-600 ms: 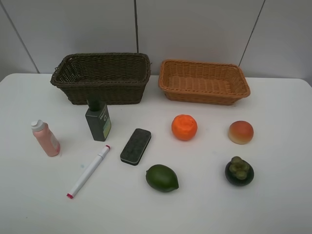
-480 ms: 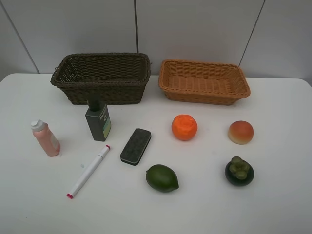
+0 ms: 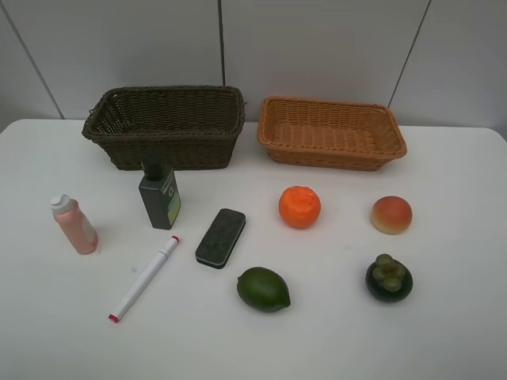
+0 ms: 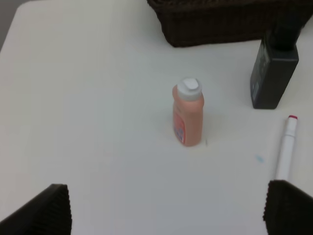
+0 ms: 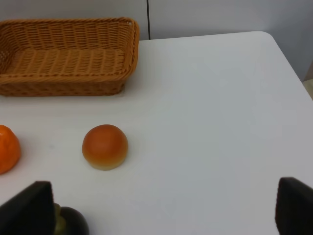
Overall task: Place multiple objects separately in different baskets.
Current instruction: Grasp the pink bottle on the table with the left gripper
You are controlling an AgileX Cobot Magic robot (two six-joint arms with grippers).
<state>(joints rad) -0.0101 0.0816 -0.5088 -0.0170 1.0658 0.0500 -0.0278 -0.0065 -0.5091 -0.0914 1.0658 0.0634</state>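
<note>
On the white table, the dark brown basket [image 3: 170,152] and the tan basket [image 3: 333,155] stand side by side at the back, both empty. In front lie the pink bottle [image 3: 74,225], dark green bottle [image 3: 159,194], marker [image 3: 144,278], black eraser [image 3: 221,237], orange [image 3: 299,207], peach [image 3: 391,214], green fruit [image 3: 263,289] and mangosteen [image 3: 388,278]. Neither arm shows in the high view. My left gripper [image 4: 166,210] is open, short of the pink bottle [image 4: 188,113]. My right gripper [image 5: 161,208] is open, short of the peach [image 5: 104,147].
The table's right edge [image 5: 288,63] runs well to the right of the peach. A grey tiled wall [image 3: 317,47] rises behind the baskets. The dark green bottle [image 4: 274,68] stands just in front of the brown basket [image 4: 220,27].
</note>
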